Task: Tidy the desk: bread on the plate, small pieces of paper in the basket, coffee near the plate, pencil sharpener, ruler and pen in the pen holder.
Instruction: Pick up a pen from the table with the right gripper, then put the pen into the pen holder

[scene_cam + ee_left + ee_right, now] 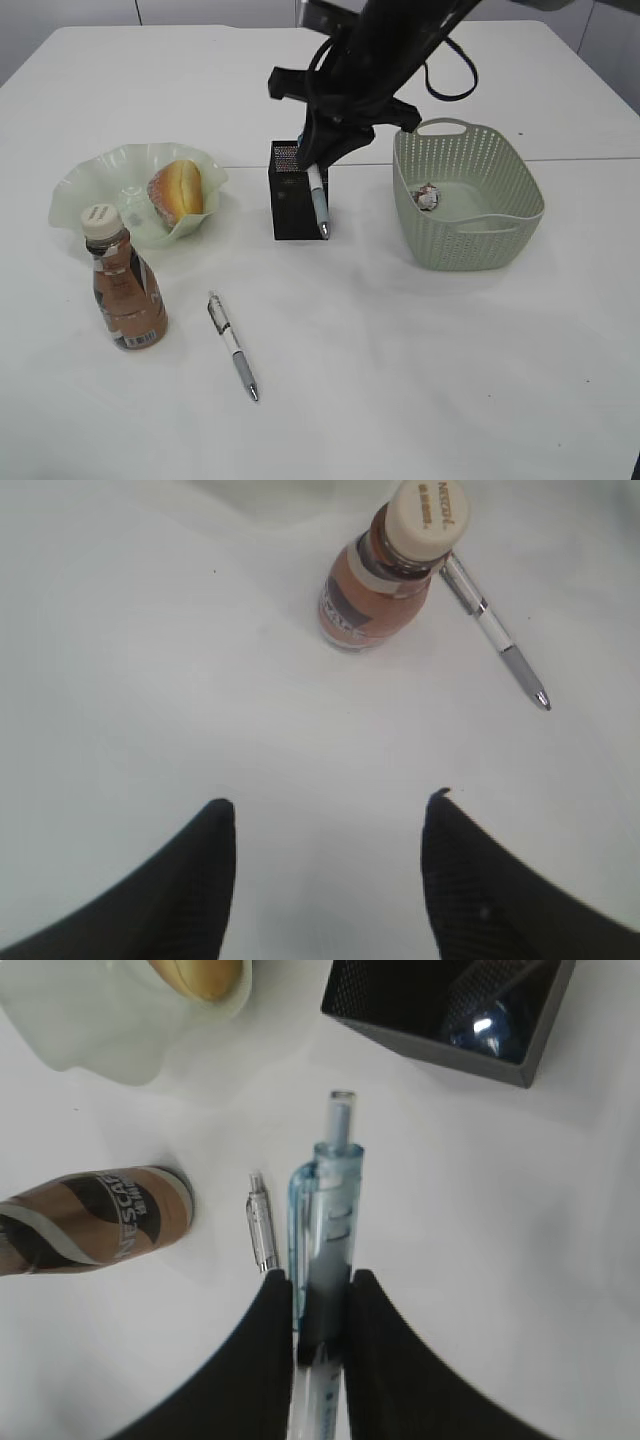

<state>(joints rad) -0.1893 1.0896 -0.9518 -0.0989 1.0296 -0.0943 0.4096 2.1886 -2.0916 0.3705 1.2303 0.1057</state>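
Observation:
My right gripper [318, 160] [320, 1278] is shut on a clear blue pen [325, 1200] [318, 205]. The pen hangs point-down against the front of the black mesh pen holder [298, 195] [440, 1020]. Something blue and shiny lies inside the holder; I cannot make out the pencil sharpener or ruler. A second white pen [233, 345] [495, 635] lies on the table beside the coffee bottle [125, 290] [385, 575]. The bread [178, 188] rests on the green plate [90, 185]. My left gripper [330, 805] is open over bare table.
The green basket [500, 240] stands to the right of the pen holder with a crumpled piece of paper [428, 197] inside. The right arm reaches down from the far side, over the holder. The table is white.

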